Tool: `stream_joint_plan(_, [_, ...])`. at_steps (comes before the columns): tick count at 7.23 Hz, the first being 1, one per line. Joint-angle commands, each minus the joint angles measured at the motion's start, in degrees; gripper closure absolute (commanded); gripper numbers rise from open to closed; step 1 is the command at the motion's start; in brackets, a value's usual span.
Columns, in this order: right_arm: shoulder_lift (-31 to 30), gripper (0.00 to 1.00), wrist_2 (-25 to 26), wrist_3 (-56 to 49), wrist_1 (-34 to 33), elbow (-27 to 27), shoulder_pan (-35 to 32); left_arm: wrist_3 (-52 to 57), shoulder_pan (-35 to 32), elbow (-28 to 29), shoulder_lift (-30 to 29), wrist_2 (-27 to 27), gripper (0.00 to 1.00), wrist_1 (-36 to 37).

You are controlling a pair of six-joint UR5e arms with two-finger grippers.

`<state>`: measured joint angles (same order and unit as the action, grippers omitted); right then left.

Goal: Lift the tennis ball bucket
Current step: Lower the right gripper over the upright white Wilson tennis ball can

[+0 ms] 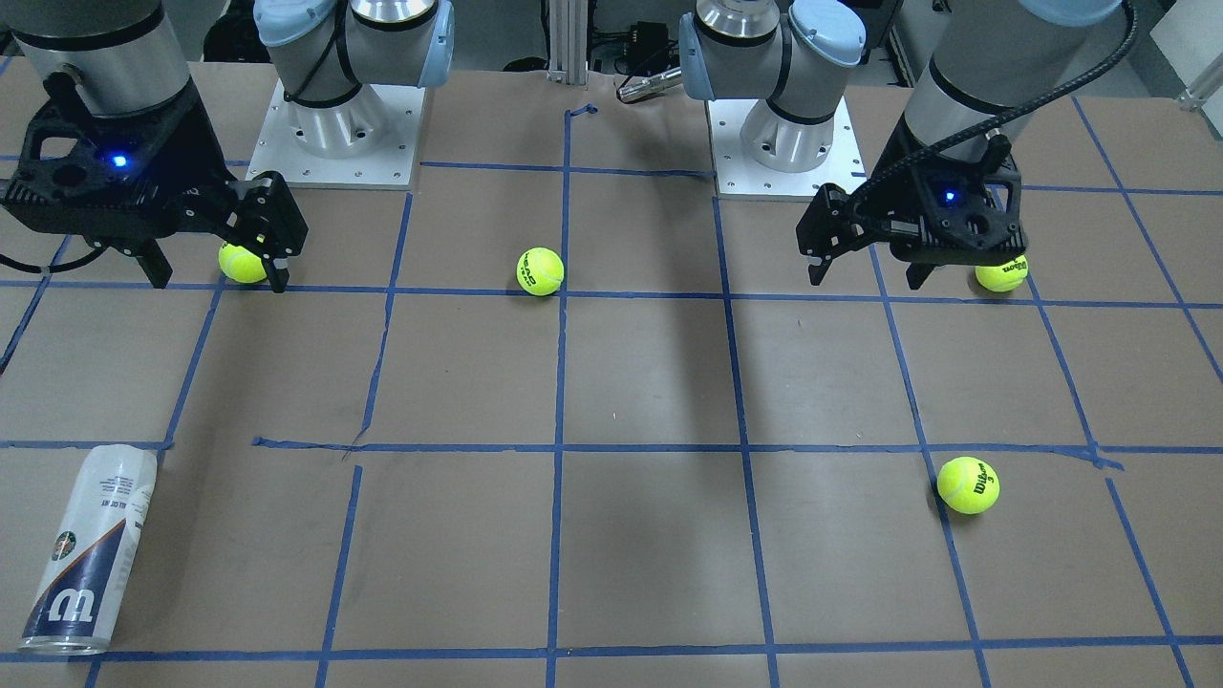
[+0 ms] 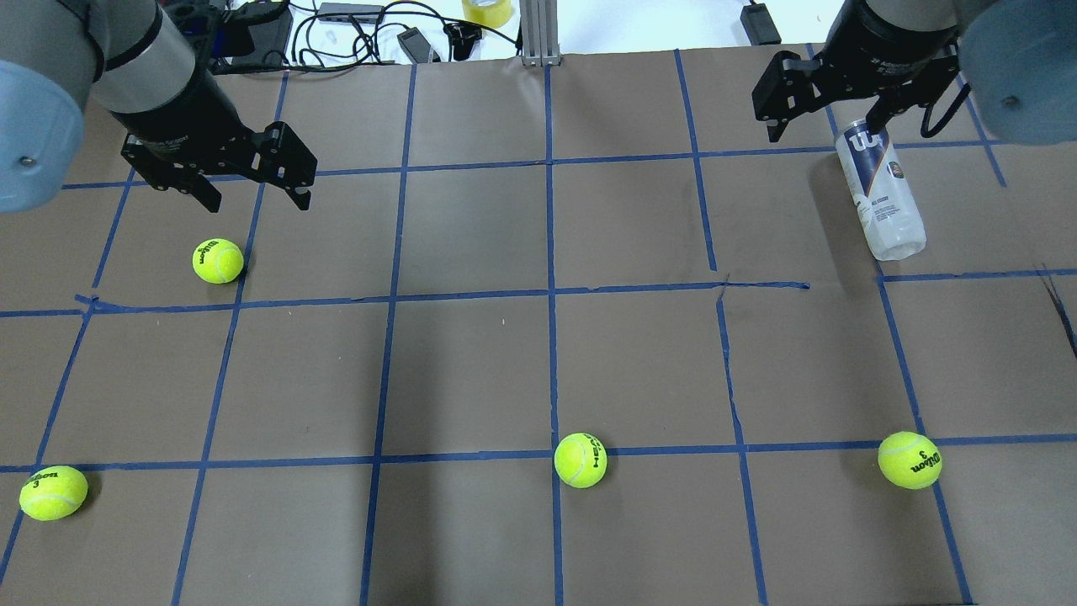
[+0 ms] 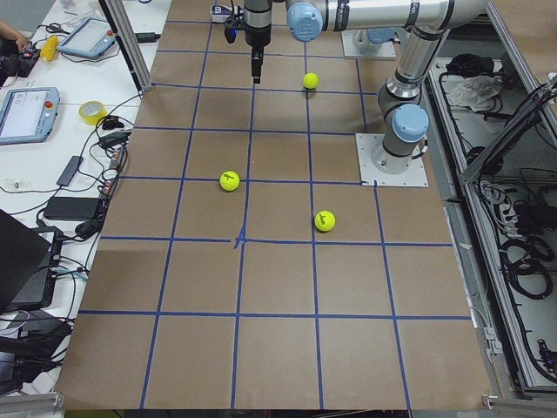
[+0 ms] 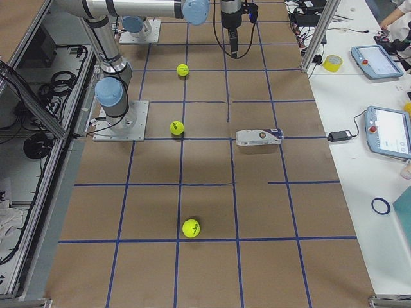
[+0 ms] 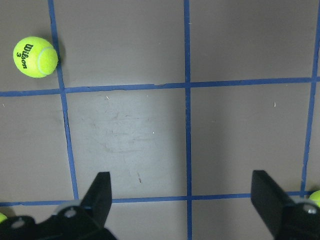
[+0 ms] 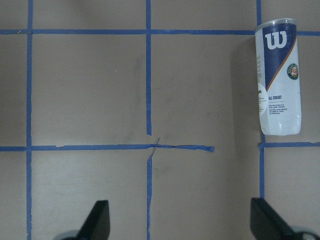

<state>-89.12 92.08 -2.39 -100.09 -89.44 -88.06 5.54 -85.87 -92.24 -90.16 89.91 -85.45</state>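
Observation:
The tennis ball bucket [image 2: 882, 189] is a clear tube with a white and navy "W" label. It lies on its side on the brown table, at the far right in the overhead view. It also shows in the front-facing view [image 1: 86, 554], the right wrist view [image 6: 278, 80] and the exterior right view [image 4: 259, 137]. My right gripper [image 2: 824, 126] is open and empty, held high above the table. In its wrist view [image 6: 182, 220] the bucket lies ahead and to the right of the fingers, apart from them. My left gripper [image 2: 257, 202] is open and empty, far from the bucket.
Several loose tennis balls lie on the table: one below the left gripper [image 2: 217, 261], one near left [image 2: 52, 492], one near middle [image 2: 580, 460], one near right [image 2: 909, 460]. Cables and tape [image 2: 488, 10] lie past the far edge.

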Motion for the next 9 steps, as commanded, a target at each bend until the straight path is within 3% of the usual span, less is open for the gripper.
stream_joint_plan(1, [0.61,0.0,-0.4,0.1,-0.54,-0.03,0.0,0.0,0.0,-0.04,0.07,0.0,0.0,0.02])
stream_joint_plan(2, [2.79,0.0,-0.41,-0.07,-0.81,1.62,0.87,0.0,0.0,-0.04,0.07,0.0,0.0,0.02])
stream_joint_plan(3, [7.25,0.0,0.55,-0.85,-0.29,7.47,3.4,0.0,0.0,-0.04,0.07,0.0,0.0,0.02])
stream_joint_plan(6, [28.4,0.01,-0.58,-13.57,-0.81,25.32,13.42,0.0,0.0,-0.13,0.16,0.09,0.0,-0.07])
stream_joint_plan(7, [33.26,0.02,-0.67,-16.04,-1.94,28.59,15.53,0.0,0.0,-0.13,0.16,0.17,0.0,-0.07])
stream_joint_plan(9, [39.87,0.01,-0.15,-19.31,-9.93,28.45,16.52,0.0,0.0,-0.13,0.16,0.18,0.0,-0.16])
